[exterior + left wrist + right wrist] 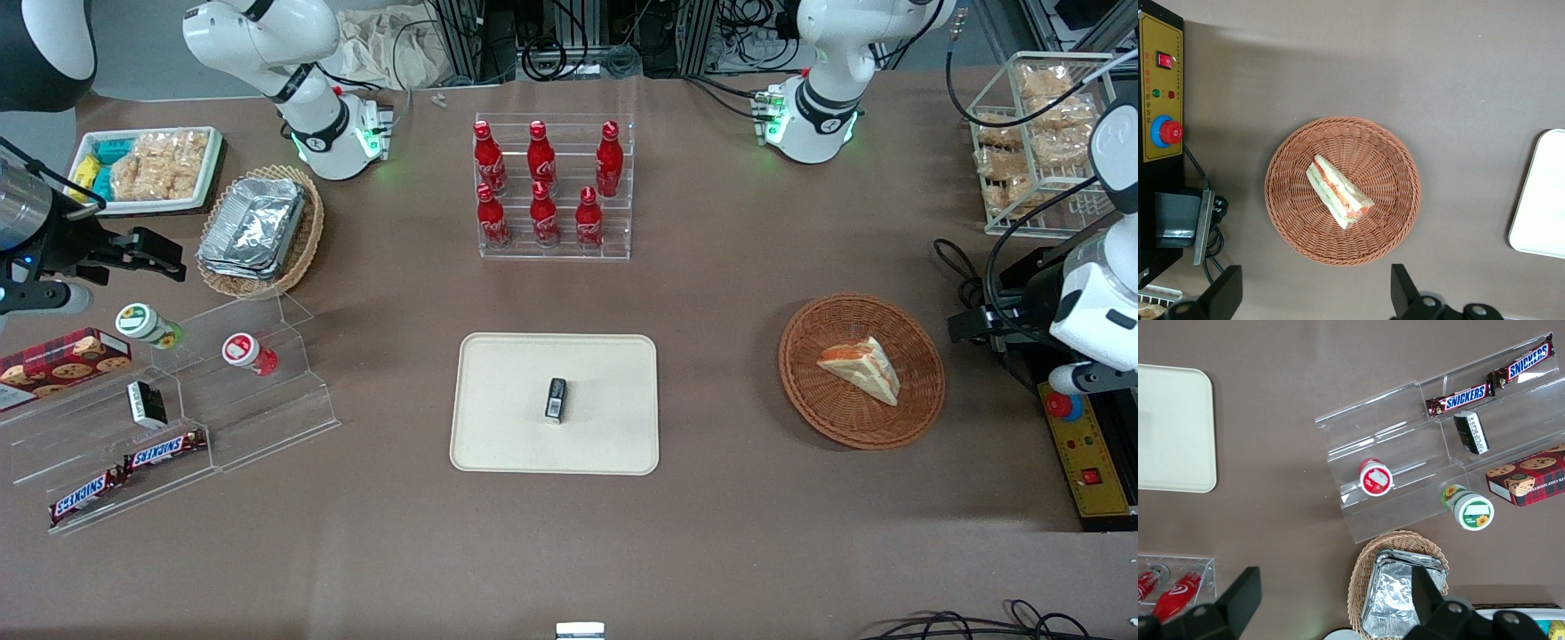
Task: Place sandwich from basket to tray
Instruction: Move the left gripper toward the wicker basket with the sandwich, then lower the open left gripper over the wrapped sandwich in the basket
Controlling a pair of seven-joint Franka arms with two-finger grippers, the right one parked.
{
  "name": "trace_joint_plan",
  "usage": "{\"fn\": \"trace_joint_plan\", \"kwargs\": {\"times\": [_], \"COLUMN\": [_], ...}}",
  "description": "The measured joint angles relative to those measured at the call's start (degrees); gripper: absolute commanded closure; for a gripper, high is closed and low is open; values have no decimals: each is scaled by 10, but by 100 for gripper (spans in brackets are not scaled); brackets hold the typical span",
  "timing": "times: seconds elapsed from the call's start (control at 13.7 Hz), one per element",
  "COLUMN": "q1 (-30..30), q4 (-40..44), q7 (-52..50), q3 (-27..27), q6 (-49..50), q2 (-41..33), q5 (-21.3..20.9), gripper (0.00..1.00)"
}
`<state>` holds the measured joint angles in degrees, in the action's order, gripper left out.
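Sandwich [1339,192], a clear-wrapped white-bread wedge showing orange and green filling, lies in the round reddish-brown basket [1291,220] on the table [1405,60]. The hand [1313,293] hovers above it, fingers spread wide, well apart from the cream tray [498,436].

The wrapped sandwich [861,368] lies flat in the round reddish-brown basket [916,404], well apart from the cream tray [498,427].

reddish-brown woven basket [1342,191], cream tray [507,427], black gripper [1315,300]
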<state>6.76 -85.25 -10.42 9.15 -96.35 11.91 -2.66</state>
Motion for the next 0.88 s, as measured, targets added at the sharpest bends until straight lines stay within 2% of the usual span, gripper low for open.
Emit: {"fn": "trace_joint_plan", "kwargs": {"times": [0.51,0.66,0.88], "q1": [-1,-1,-2], "q4": [-4,-21,-75], "q7": [-6,-74,-211], "q3": [0,-1,-1], "q6": [7,3,-65], "q2": [17,27,42], "q5": [0,0,0], "gripper": [0,0,0]}}
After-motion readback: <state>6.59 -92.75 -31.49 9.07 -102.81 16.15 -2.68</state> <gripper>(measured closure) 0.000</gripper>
